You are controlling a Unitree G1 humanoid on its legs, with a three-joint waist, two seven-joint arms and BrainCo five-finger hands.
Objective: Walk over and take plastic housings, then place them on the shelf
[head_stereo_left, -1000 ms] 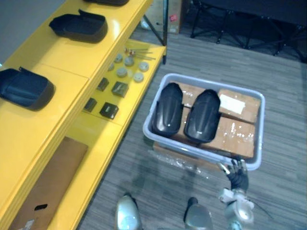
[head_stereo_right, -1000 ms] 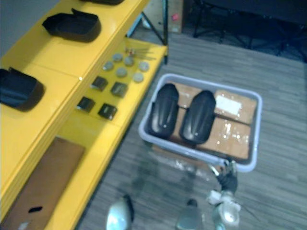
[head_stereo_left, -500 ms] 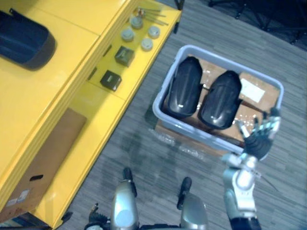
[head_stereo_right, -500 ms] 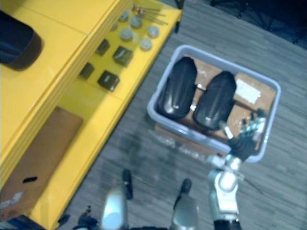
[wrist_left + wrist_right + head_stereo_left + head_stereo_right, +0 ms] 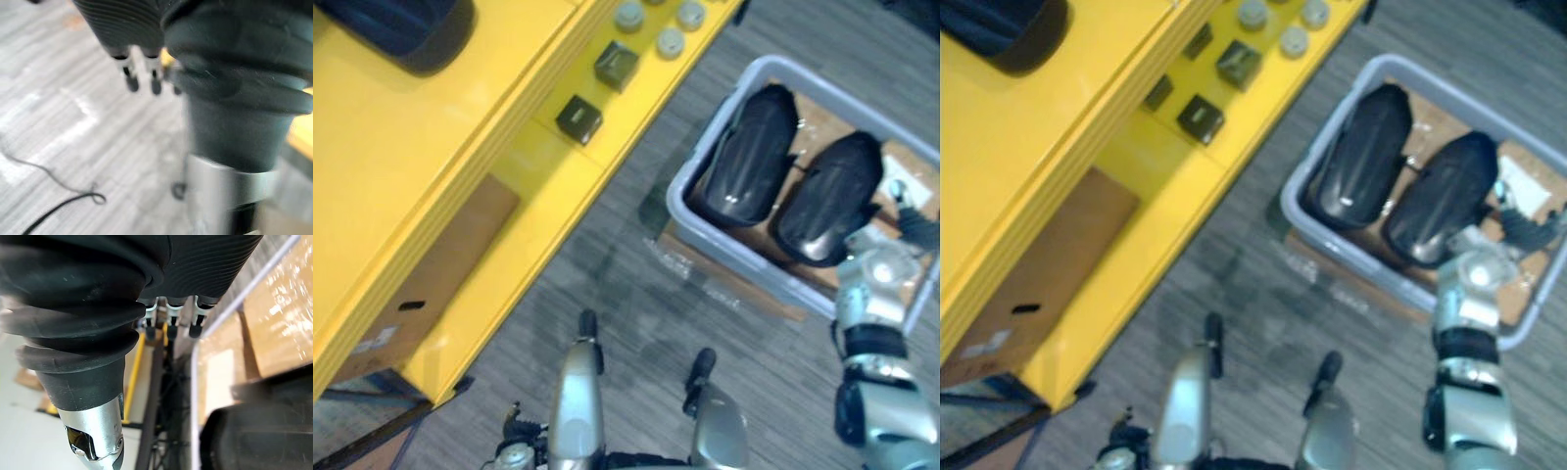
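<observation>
Two black plastic housings lie side by side in the grey bin [image 5: 744,262] on the floor [image 5: 626,284], right of the yellow shelf [image 5: 411,166]. Left housing [image 5: 749,155] and right housing [image 5: 830,199] both lie dome up, long axis running away from the robot, close together and resting on brown cardboard [image 5: 1526,286] that lines the bin bottom. A white label [image 5: 1525,186] sits on the cardboard just past the right housing.

Right hand [image 5: 1528,229] is over the bin's right end, just beside the right housing. Can't tell if it touches. Its wrist view shows the fingers [image 5: 170,319] hanging loose in a row with nothing in them, bin rim and the dark housing shell past them.

Left hand [image 5: 132,73] hangs low over the floor, fingers relaxed, holding nothing.

A third housing [image 5: 406,27] sits on the shelf's top level, at the far left corner of the head view. On the lower level there are small dark square blocks [image 5: 578,118], pale round discs [image 5: 670,41] farther along, and a flat cardboard sheet [image 5: 440,279] at the near end.
</observation>
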